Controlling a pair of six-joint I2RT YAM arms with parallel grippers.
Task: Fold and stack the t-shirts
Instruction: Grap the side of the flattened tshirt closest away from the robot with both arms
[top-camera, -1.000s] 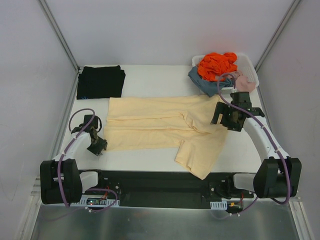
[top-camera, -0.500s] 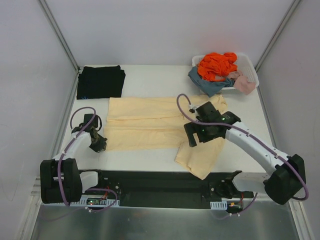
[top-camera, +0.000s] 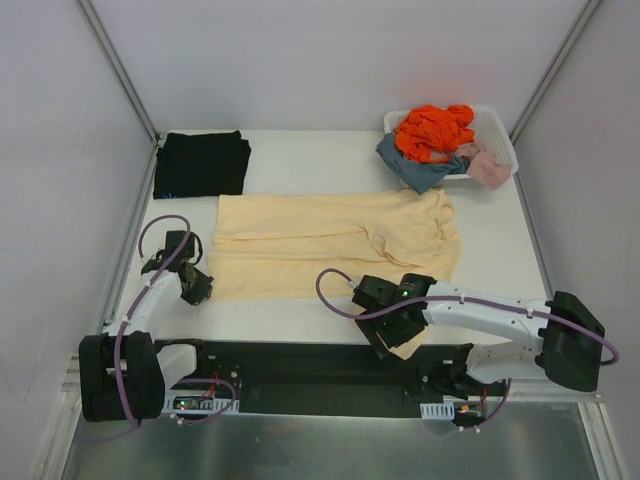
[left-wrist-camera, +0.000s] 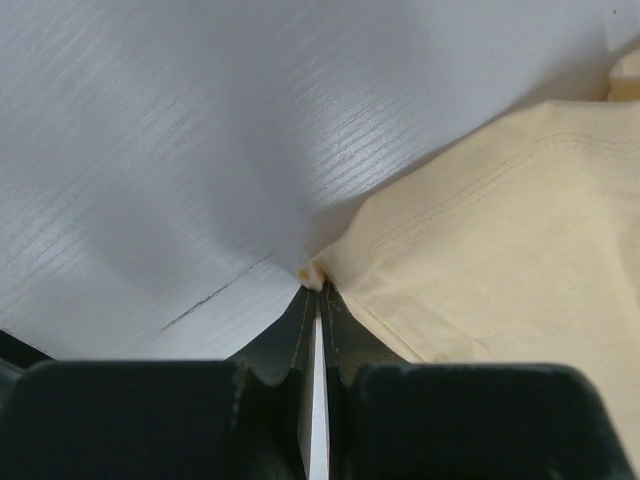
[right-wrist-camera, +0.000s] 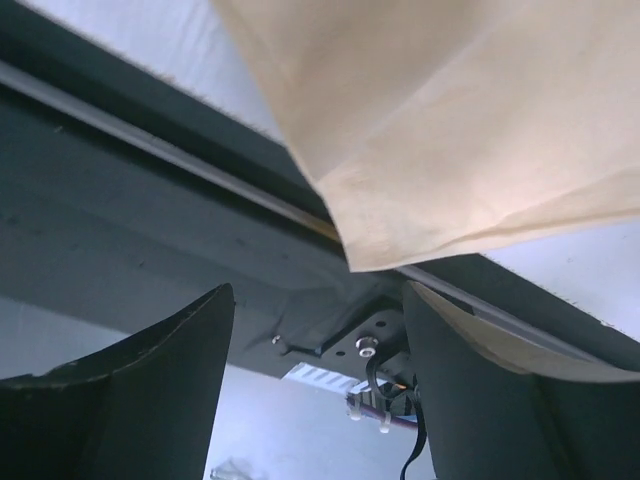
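— Where's the cream shirt (top-camera: 300, 245)?
— Spread flat across the middle of the tabletop (top-camera: 320, 150), partly folded. Its near-right end overhangs the near edge.
— And the black shirt (top-camera: 201, 164)?
— Folded square in the far-left corner, apart from the other.

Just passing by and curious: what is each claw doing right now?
The left gripper is closed, pinching a corner of the cream shirt.
The right gripper is open, holding nothing.

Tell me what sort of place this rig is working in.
Probably a lab robot cell, not a home. A white table is boxed in by plain white panels on metal posts. The only things staged on it are a basket of laundry, a cream shirt and a black shirt.
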